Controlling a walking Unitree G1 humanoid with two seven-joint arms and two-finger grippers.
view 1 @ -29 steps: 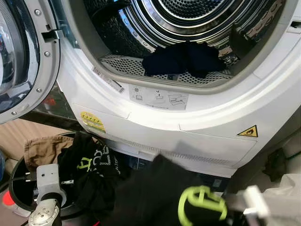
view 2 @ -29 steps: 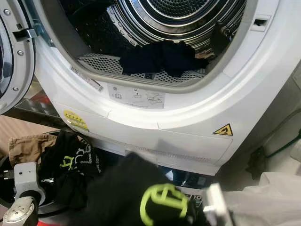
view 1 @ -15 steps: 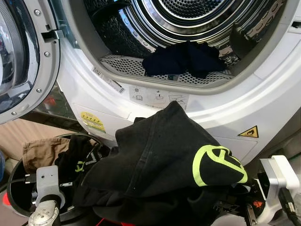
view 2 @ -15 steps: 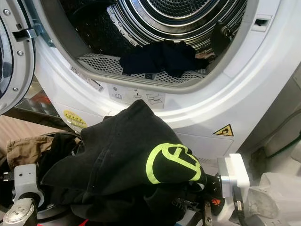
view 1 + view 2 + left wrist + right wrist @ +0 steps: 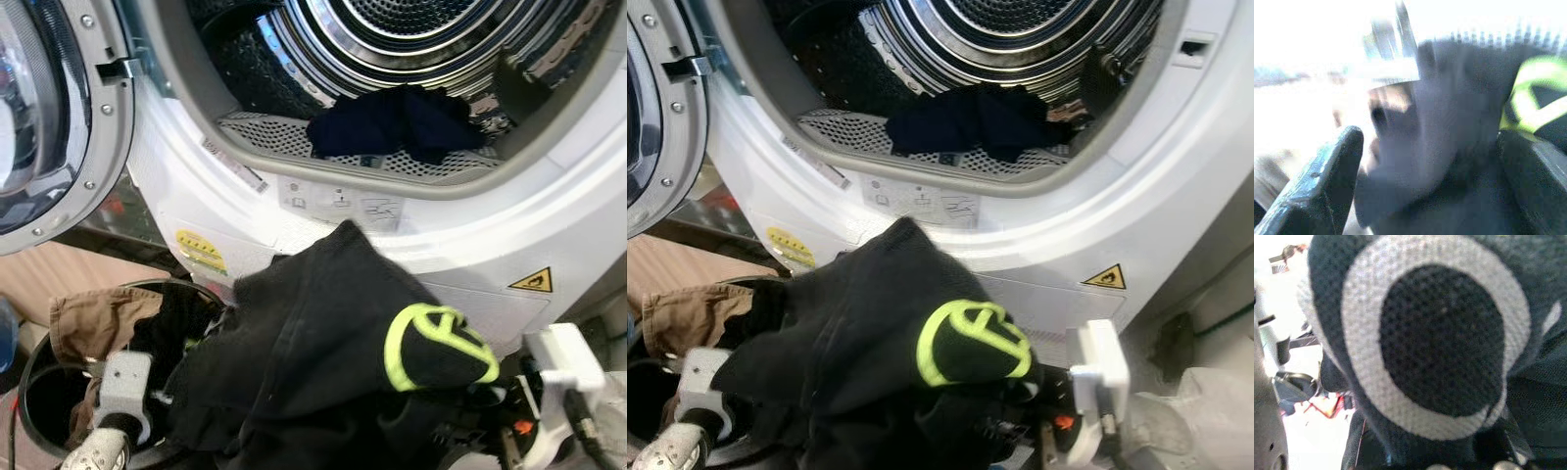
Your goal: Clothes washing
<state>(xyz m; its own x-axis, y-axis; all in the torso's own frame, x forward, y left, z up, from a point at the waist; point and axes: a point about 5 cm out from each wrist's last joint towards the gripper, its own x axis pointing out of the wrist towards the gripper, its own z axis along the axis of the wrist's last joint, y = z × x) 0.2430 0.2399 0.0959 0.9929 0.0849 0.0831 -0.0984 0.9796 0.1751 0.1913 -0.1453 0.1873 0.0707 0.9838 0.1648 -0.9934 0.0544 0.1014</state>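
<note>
A black garment (image 5: 323,343) with a lime-green round logo (image 5: 431,343) hangs bunched in front of the washer's white front panel, just below the drum opening (image 5: 392,166). My right arm's white wrist block (image 5: 558,357) sticks out from under it. The right gripper is buried in the cloth and holds it up, and the logo fabric (image 5: 1440,342) covers its wrist view. A dark navy garment (image 5: 397,117) lies inside the drum at the front. My left gripper (image 5: 1435,161) is low on the left over the black basket (image 5: 34,387), open, with dark cloth blurred ahead of its fingers (image 5: 1327,186).
The washer door (image 5: 49,108) stands open on the left. A brown garment (image 5: 93,318) and more dark clothes lie in the basket. A yellow warning sticker (image 5: 534,282) marks the front panel at the right. Pale crumpled material (image 5: 1205,411) lies at the lower right.
The right arm raised the black garment from basket level up to the washer's front panel. Over the last half second it stayed near that height. The camera shifted slightly.
</note>
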